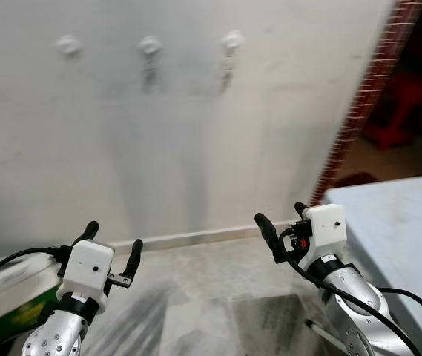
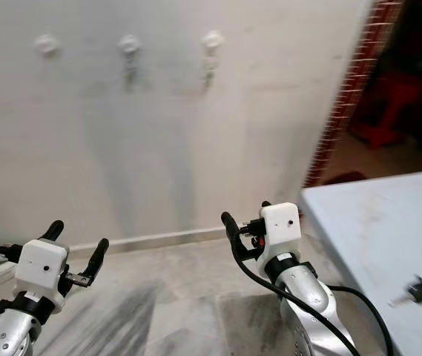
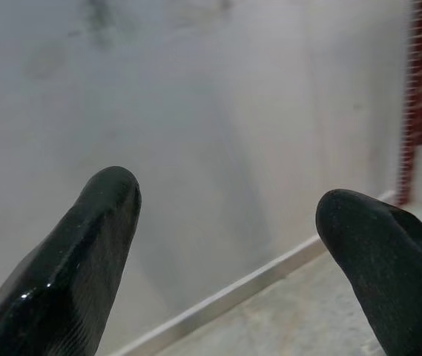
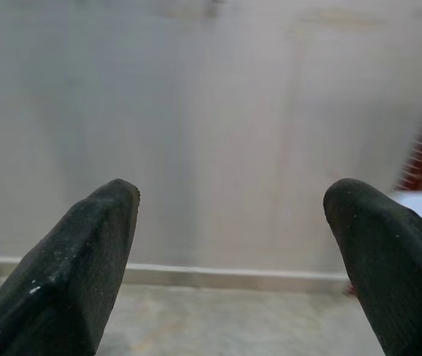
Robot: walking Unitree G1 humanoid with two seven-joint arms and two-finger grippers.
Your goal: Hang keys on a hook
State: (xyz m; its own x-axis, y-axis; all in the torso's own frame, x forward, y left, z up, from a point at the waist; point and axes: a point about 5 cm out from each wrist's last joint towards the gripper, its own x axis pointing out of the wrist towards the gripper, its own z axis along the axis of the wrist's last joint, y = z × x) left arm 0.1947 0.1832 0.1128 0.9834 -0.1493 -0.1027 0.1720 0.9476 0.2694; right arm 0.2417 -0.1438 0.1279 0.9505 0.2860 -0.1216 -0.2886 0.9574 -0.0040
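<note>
Three hooks (image 1: 149, 46) on the wall (image 1: 196, 133); keys (image 2: 412, 291) on the table (image 2: 374, 222).

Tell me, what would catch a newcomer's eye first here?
Probably the two grippers held up in front: the left gripper and the right gripper, both open and empty. Beyond them, three white hooks sit in a row high on the pale wall, and a set of keys lies on the light table at right.

I see the keys (image 2: 416, 291), dark fob with a pale metal piece, lying flat near the table's (image 2: 359, 222) left edge. Three white hooks (image 1: 149, 46) sit high on the wall.
</note>
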